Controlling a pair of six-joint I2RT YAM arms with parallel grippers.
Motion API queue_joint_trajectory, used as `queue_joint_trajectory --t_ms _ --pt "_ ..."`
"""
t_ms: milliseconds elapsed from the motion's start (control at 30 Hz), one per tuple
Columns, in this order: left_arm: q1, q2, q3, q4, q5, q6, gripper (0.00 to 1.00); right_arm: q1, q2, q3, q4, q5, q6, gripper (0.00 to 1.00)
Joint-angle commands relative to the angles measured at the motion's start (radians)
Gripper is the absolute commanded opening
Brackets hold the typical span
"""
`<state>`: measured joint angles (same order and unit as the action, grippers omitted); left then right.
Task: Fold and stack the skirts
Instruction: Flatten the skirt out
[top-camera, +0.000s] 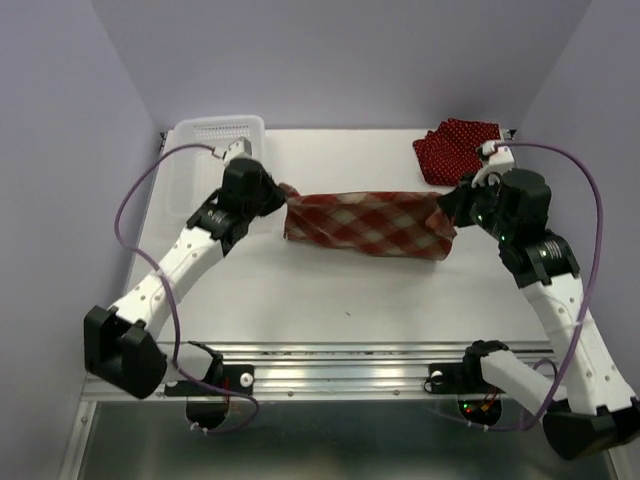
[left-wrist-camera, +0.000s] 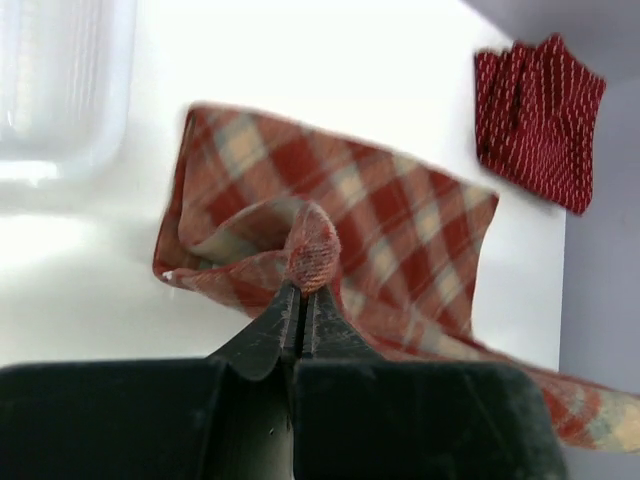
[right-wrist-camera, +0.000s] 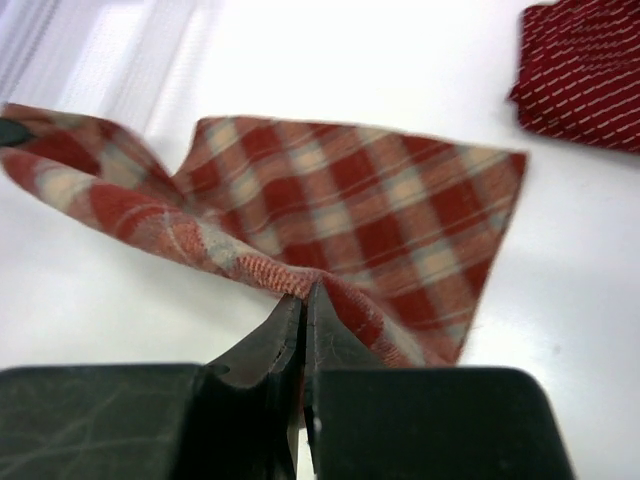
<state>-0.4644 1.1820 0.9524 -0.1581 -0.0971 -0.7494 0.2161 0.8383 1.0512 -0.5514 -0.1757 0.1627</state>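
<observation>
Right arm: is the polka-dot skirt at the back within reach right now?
Probably reachable: the polka-dot skirt lies just beyond the right gripper, nothing between. But that gripper is shut on the plaid skirt, so it must release first.

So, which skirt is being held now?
The red-and-cream plaid skirt, pinched by the left end effector and right end effector; the dotted dark red pile lies apart.

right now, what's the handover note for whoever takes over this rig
Left tool: shut on one end of the plaid skirt.
Right tool: shut on its other end; the skirt is stretched between them over mid-table.
Polka-dot pile: far right corner, looks folded; how many pieces is unclear.
Done: polka-dot cloth set aside.
Left: finish folding the plaid and stack it on the pile.
</observation>
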Motion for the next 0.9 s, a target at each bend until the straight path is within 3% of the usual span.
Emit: queue_joint_trajectory --t_ms 0,67,100,167,200,267,300,367,433,467,567,633,667,700,733,800,833,867 --pt "0.082 0.229 0.475 -0.023 -0.121 0.139 0.00 -0.017 0.284 0.270 0.191 0.275 -0.124 0.01" --pt "0.116 0.415 0.693 -0.075 -0.101 0.182 0.00 -0.017 0.401 0.412 0.211 0.353 -0.221 0.01" --pt "0.141 0.483 0.937 -0.134 -0.049 0.199 0.00 -0.017 0.506 0.569 0.222 0.399 -0.292 0.01" --pt "0.153 0.679 1.224 -0.225 0.003 0.266 0.00 -0.027 0.600 0.740 0.217 0.418 -0.364 0.01" --pt "0.153 0.744 1.514 -0.310 0.023 0.294 0.00 -0.038 0.636 0.815 0.222 0.407 -0.402 0.01" --pt "0.161 0.862 1.733 -0.353 0.084 0.335 0.00 -0.038 0.727 1.018 0.217 0.369 -0.466 0.01" --pt "0.168 0.863 1.761 -0.301 0.098 0.343 0.00 -0.047 0.749 1.068 0.220 0.364 -0.480 0.01" --pt "0.193 0.752 1.618 -0.182 0.140 0.335 0.00 -0.047 0.768 1.121 0.229 0.348 -0.517 0.01" --pt "0.207 0.645 1.312 0.037 0.209 0.337 0.00 -0.047 0.753 1.087 0.240 0.317 -0.537 0.01" --pt "0.210 0.571 1.250 0.067 0.212 0.337 0.00 -0.047 0.734 1.049 0.255 0.320 -0.535 0.01" --pt "0.210 0.506 1.094 0.074 0.223 0.352 0.00 -0.047 0.606 0.783 0.300 0.315 -0.528 0.01" --pt "0.210 0.484 0.952 0.054 0.255 0.360 0.00 -0.047 0.535 0.649 0.320 0.241 -0.519 0.02" --pt "0.208 0.452 0.886 0.048 0.266 0.349 0.00 -0.047 0.495 0.507 0.329 0.213 -0.502 0.04" --pt "0.205 0.432 0.799 0.055 0.266 0.332 0.00 -0.047 0.454 0.506 0.332 0.185 -0.477 0.05" --pt "0.202 0.410 0.610 0.098 0.275 0.315 0.00 -0.047 0.371 0.377 0.300 0.088 -0.447 0.06" --pt "0.182 0.340 0.415 0.149 0.273 0.280 0.00 -0.047 0.283 0.246 0.272 0.027 -0.398 0.09" --pt "0.150 0.317 0.240 0.201 0.251 0.268 0.02 -0.047 0.241 0.139 0.218 -0.014 -0.372 0.11" --pt "0.129 0.268 0.164 0.213 0.246 0.260 0.08 -0.047 0.158 0.094 0.185 -0.037 -0.335 0.14"
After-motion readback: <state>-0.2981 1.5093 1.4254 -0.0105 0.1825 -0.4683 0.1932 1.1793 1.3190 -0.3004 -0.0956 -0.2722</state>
